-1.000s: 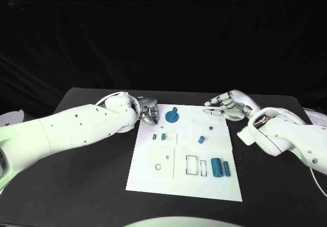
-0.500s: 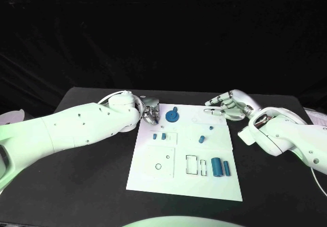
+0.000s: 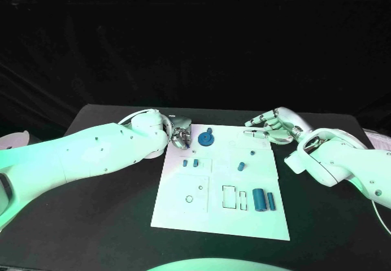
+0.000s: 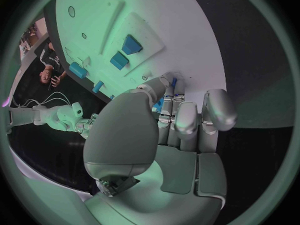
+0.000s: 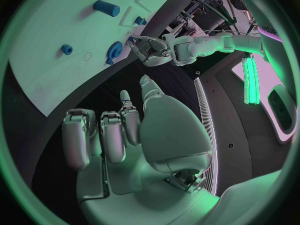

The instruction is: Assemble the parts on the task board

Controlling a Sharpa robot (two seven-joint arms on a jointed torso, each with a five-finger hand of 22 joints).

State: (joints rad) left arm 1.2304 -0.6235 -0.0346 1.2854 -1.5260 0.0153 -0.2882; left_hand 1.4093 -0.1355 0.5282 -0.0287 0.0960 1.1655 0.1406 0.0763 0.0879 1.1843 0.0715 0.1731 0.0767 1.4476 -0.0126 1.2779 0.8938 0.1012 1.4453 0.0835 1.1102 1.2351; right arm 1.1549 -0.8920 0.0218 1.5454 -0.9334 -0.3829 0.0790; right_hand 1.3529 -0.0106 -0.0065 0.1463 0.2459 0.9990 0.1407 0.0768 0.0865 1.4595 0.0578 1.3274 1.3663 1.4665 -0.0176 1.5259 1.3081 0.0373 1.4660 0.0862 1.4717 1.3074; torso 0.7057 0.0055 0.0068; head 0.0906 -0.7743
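Nearest me, I am seeing the two blue cylinders (image 3: pixel 262 200) lying unmoved by the task board's (image 3: pixel 213 217) near right corner. Only my left hand and arm are shifting, slightly. At the far left corner my left hand (image 3: pixel 178 137) is curling beside the blue gear (image 3: pixel 205 137); whether it touches I cannot tell. Beyond the far right corner my right hand (image 3: pixel 273 126) is hovering half-open, holding nothing.

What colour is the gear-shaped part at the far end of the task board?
Blue. The gear-shaped part shows best in the head view, on the white task board.
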